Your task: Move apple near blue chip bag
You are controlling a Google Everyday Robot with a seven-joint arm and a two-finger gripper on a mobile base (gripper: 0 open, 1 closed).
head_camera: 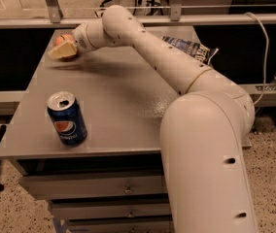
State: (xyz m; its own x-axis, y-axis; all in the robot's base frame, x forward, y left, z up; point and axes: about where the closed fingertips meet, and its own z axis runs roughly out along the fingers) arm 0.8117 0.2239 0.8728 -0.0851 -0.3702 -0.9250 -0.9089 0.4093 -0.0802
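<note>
The apple (62,39), small and orange-red, sits at the far left corner of the grey table (118,110). My gripper (62,50) is right at the apple, its tan fingers (65,49) lying against the apple's near side and hiding its lower part. The blue chip bag (189,47), dark blue foil with white print, lies flat at the far right of the table, partly hidden behind my arm.
An upright blue Pepsi can (67,118) stands near the table's front left edge. My white arm (177,72) crosses the table from front right to far left. Drawers sit below the tabletop. A metal railing runs behind the table.
</note>
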